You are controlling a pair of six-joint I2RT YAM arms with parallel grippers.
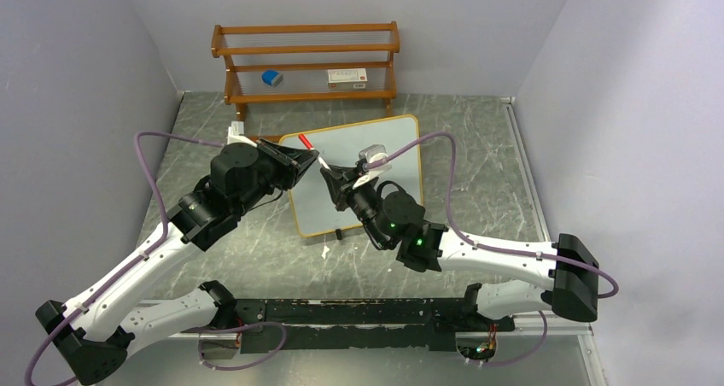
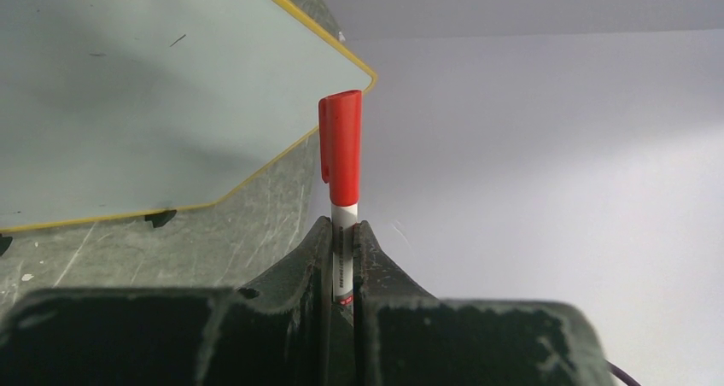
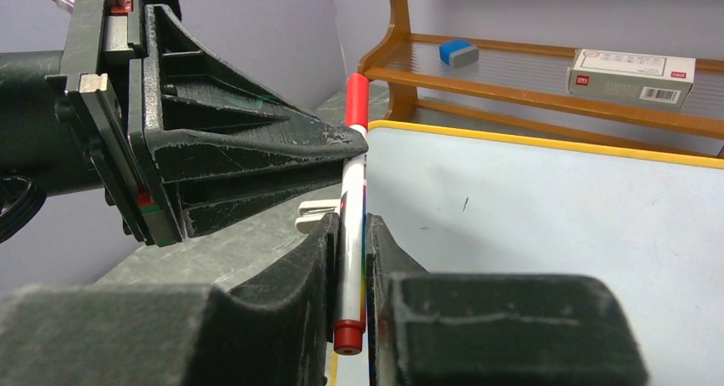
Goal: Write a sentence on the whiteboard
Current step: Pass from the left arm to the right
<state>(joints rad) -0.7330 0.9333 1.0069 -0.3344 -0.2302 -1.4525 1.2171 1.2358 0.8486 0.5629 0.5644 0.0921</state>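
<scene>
The whiteboard [image 1: 384, 147], white with a thin yellow frame, lies flat on the table beyond both arms. Over its left part, a white marker with a red cap [image 1: 312, 143] is held by both grippers at once. My left gripper [image 2: 343, 225] is shut on the barrel just below the red cap [image 2: 341, 151]. My right gripper [image 3: 351, 224] is shut on the lower barrel [image 3: 352, 198], and the red tail plug shows between its fingers. The left gripper's fingertips [image 3: 354, 143] sit right beside the right one's. The cap is on the marker.
A brown wooden slatted rack [image 1: 307, 61] stands against the back wall, with a blue eraser [image 1: 271, 78] and a white box [image 1: 347, 78] on its shelf. A small white piece [image 3: 320, 215] lies on the table by the board's edge. Grey walls close in both sides.
</scene>
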